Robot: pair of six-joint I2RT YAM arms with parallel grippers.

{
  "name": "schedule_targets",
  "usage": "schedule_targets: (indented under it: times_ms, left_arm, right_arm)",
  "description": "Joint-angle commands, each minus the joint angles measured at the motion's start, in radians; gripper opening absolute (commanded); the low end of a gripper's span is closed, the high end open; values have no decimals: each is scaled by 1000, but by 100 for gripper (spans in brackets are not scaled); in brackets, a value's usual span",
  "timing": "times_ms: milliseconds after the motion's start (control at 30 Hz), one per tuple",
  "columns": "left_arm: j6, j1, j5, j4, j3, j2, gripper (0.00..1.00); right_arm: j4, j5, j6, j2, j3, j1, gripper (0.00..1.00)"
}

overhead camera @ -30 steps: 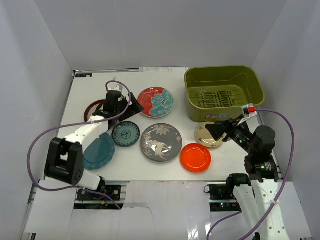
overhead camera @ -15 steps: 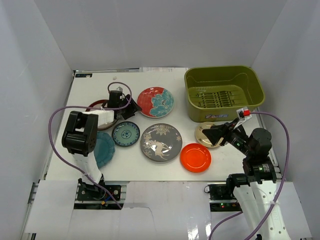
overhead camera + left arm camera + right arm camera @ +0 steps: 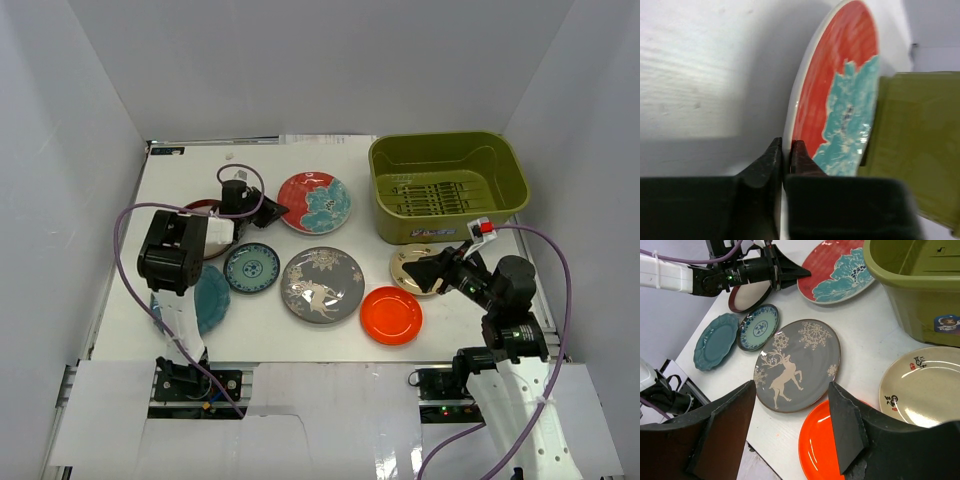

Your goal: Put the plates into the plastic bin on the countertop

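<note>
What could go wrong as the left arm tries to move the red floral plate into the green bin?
1. The left jaws pinch only the thin rim of the red floral plate, so it could tilt, slip out and drop.
2. The plate lies close to the plastic bin; carried too low, it might strike the bin's wall instead of clearing the rim.

1. Left gripper [image 3: 277, 211]: its tip touches the red floral plate [image 3: 315, 200], which lies straight ahead of it.
2. Right gripper [image 3: 420, 272]: small cream plate [image 3: 402, 268] beneath its fingers, orange plate [image 3: 390, 315] just beside, plastic bin [image 3: 385, 215] near.
</note>
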Motion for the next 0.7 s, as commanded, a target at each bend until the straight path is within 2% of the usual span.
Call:
schedule_targets:
  times_ms: [0, 67, 167, 300, 433, 533, 667]
  left_arm:
    - [6, -7, -11, 74, -24, -32, 5]
    - [15, -7, -19, 69, -35, -84, 0]
    - [31, -1, -31, 68, -60, -149, 0]
    - [3, 33, -13, 91, -126, -325, 0]
    - [-61, 73, 65, 120, -202, -487, 0]
    - [-106, 90, 122, 137, -244, -622, 0]
    - [-98, 90, 206, 62, -336, -798, 0]
  right_arm:
    - [35, -4, -1, 7, 6, 6, 66]
    - [40, -8, 5, 15, 9, 6, 66]
    - [64, -27, 25, 33, 14, 6, 66]
    - [103, -50, 74, 59, 34, 6, 66]
    - [161, -73, 114, 103, 52, 16, 69]
    - [192, -76, 124, 156, 81, 37, 75]
    - [264, -53, 147, 225, 109, 80, 87]
